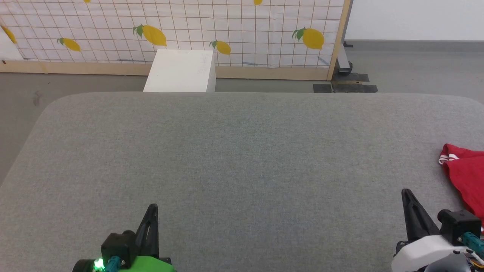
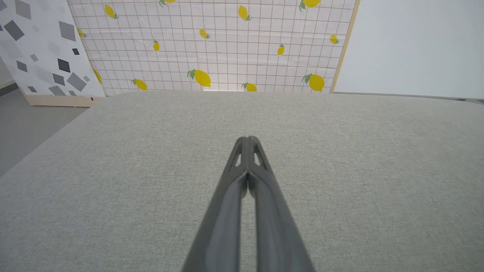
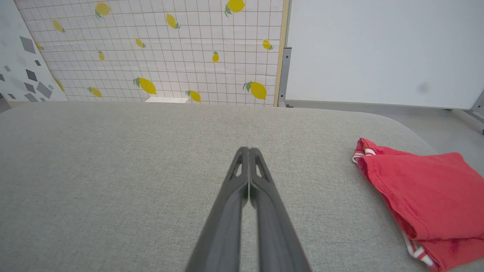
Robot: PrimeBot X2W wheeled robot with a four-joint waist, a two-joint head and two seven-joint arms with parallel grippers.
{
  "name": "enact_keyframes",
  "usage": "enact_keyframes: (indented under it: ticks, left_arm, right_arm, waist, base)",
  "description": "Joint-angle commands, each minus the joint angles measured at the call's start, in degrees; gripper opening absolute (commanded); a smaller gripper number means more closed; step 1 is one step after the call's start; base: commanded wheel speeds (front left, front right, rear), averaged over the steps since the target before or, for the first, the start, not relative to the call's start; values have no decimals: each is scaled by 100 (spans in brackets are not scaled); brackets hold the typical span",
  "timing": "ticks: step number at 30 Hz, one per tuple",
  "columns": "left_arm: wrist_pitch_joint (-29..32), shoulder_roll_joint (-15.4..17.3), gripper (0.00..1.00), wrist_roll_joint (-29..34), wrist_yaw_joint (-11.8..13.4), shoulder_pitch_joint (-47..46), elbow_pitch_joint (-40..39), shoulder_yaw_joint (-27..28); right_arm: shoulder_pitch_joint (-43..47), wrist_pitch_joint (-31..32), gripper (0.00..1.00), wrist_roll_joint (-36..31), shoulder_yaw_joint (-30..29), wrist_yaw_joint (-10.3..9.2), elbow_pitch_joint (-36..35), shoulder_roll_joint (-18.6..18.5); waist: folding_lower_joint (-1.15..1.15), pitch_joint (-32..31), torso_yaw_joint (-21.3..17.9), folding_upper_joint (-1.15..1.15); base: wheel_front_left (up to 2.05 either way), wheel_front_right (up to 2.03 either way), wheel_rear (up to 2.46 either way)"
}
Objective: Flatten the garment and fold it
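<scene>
Left gripper (image 1: 152,208) hovers clenched and empty over the grey fabric tabletop (image 1: 242,151), and the right gripper (image 1: 405,192) likewise, two in all. One garment (image 1: 467,172) — red, doubled over, with red-white striped trim — lies at the tabletop's right edge, near the right gripper.

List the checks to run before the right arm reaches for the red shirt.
1. Right gripper open for a grasp: not ok, shut and empty.
2. Left gripper open: not ok, shut and empty.
3. Garment wholly in the head view: not ok, cut by the right edge.
4. Garment flat: not ok, folded over.
5. Garment wholly on the table: cannot tell.
</scene>
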Motion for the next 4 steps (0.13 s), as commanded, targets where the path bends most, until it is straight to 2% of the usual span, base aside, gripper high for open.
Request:
enact_keyframes:
  ticks: [1, 4]
  left_arm:
    - [26, -26, 0, 71, -36, -144, -13, 36]
    - [61, -38, 0, 101, -43, -169, -19, 60]
  right_arm:
    - [-103, 13, 0, -67, 39, -3, -26, 1]
    - [-123, 20, 0, -76, 67, -3, -29, 2]
  waist:
    - [0, 2, -4, 0]
    - [0, 6, -12, 0]
  base:
    - [0, 0, 0]
    - [0, 0, 0]
